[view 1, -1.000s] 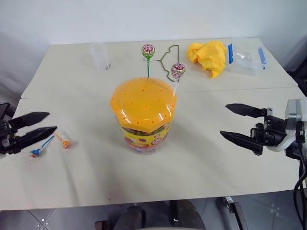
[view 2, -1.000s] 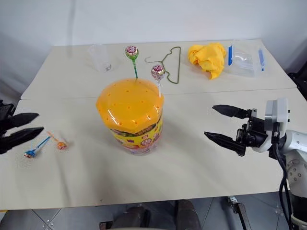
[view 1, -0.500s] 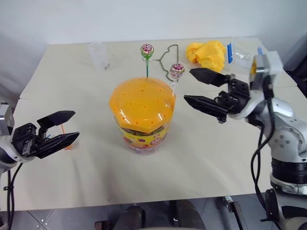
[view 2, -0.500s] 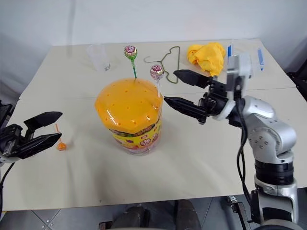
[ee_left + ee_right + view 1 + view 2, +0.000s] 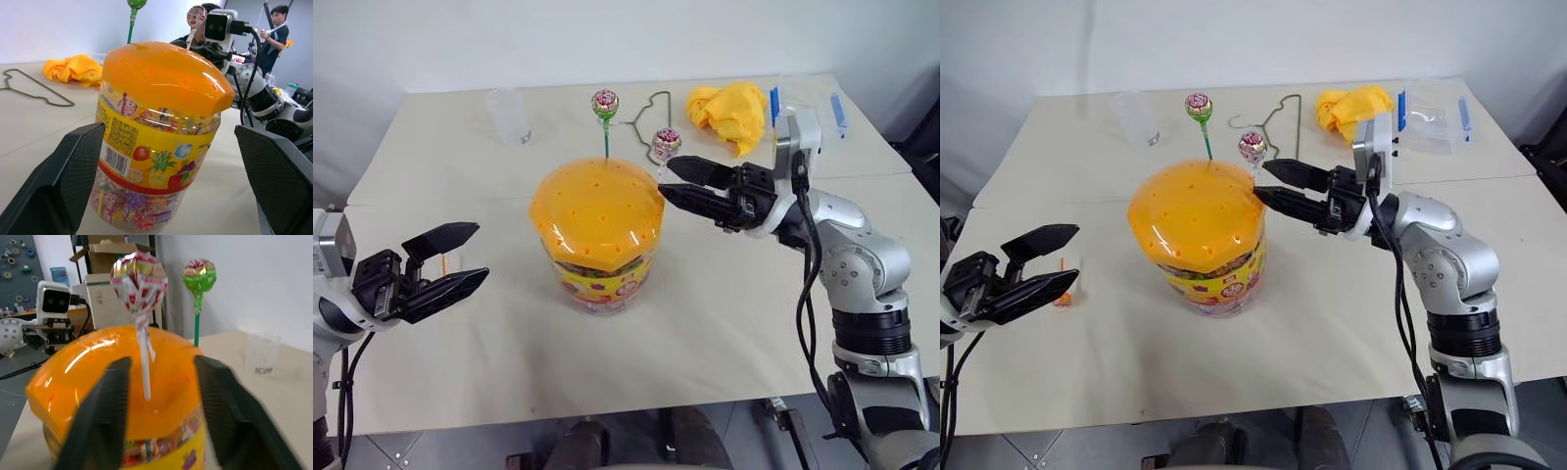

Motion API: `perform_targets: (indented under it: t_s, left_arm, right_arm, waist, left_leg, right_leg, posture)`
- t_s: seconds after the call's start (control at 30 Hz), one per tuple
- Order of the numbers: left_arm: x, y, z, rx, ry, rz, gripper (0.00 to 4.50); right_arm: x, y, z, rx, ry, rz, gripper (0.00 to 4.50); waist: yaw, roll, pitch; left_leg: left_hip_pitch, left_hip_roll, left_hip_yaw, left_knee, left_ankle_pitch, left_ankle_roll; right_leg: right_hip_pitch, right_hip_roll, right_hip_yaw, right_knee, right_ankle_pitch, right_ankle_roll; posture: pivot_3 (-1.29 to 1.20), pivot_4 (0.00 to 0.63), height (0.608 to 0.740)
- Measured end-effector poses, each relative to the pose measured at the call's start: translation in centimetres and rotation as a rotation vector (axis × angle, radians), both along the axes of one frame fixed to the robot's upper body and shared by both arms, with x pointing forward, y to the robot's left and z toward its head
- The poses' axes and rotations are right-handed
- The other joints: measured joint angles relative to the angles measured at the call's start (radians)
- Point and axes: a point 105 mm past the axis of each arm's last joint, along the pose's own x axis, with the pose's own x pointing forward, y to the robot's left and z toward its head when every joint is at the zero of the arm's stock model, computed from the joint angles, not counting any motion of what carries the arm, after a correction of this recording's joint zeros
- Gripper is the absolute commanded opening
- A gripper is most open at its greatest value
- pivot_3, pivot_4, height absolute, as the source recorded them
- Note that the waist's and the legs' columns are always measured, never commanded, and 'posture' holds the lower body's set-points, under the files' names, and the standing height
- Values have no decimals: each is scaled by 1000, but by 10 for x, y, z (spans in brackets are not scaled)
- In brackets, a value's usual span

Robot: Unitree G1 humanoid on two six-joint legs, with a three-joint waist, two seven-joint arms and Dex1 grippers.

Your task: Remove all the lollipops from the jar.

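With the right gripper [image 5: 664, 179] narrowly parted around the white-stick lollipop [image 5: 666, 143], the jar [image 5: 597, 235] could be tipped by a crooked pull.

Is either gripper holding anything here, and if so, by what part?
Nothing yet. The right gripper straddles the white-stick lollipop, fingers apart from its stick. The left gripper is open, empty.
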Motion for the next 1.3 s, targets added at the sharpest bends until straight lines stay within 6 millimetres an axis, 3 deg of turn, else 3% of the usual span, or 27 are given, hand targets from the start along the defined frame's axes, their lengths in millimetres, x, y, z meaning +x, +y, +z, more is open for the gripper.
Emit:
perform_targets:
  t_s: [0.1,0.27,0.43,0.5,0.53,0.63,0.77,0.87,1.03,1.23,1.3]
  left_arm:
    - [1,0,0,-2,-5,7,4500]
    - [4,-6,2,-2,-15,-17,4500]
    - [7,-12,11,1,-65,-38,4500]
    - [7,-14,10,10,-69,-49,4500]
    - [7,-14,8,18,-69,-49,4500]
    - [6,-12,1,59,-66,-38,4500]
    - [6,-12,-2,108,-83,-36,4500]
    - [9,-8,-4,124,-89,-20,4500]
    - [11,-10,-7,126,-83,-23,4500]
    - [11,-8,-6,132,-81,-10,4500]
    - [10,-4,-4,134,-84,13,4500]
  right_arm:
    - [0,3,0,10,0,19,91]
    - [0,-1,5,78,1,51,41]
    - [2,-53,51,305,-61,-51,41]
    - [7,-80,50,233,-67,-178,41]
    - [12,-99,42,155,-50,-281,41]
    - [25,-151,-10,-150,70,-566,41]
    - [21,-186,-85,-410,229,-703,41]
    - [16,-205,-129,-517,292,-766,41]
    - [10,-206,-163,-613,348,-721,1321]
    - [8,-213,-163,-610,349,-713,3418]
    - [6,-211,-152,-556,318,-675,4043]
  waist:
    - [0,0,0]
    - [0,0,0]
    - [3,0,0]
    - [6,0,0]
    - [9,0,0]
    - [13,0,0]
    - [4,0,0]
    - [0,2,0]
    - [0,2,0]
    - [2,2,0]
    - [3,3,0]
  left_leg:
    - [0,0,0,0,0,0]
    - [0,0,0,0,0,0]
    - [0,-1,-1,0,0,0]
    - [-1,-2,-2,-1,0,1]
    - [-1,-2,-2,-1,-1,1]
    - [-1,-2,1,-1,-2,3]
    - [0,0,5,0,-2,3]
    - [4,0,11,0,-1,2]
    - [4,2,12,0,-1,2]
    - [3,1,11,0,-1,2]
    - [3,1,11,0,-1,2]
  right_leg:
    - [0,0,0,0,0,0]
    - [0,0,0,0,0,0]
    - [0,-1,0,0,0,0]
    - [0,-1,-1,-1,0,0]
    - [1,-1,-1,-2,0,0]
    - [0,-1,0,-2,0,0]
    - [0,0,2,-2,0,1]
    - [0,0,4,-1,1,1]
    - [-1,0,6,-1,1,1]
    - [-1,0,5,-3,1,1]
    - [-1,0,5,-3,1,2]
  posture:
    - [0,150,740]
    - [0,150,740]
    - [0,150,740]
    - [0,150,740]
    - [0,150,740]
    - [0,150,740]
    - [0,150,740]
    - [0,150,740]
    - [0,150,740]
    - [0,150,740]
    - [0,150,740]
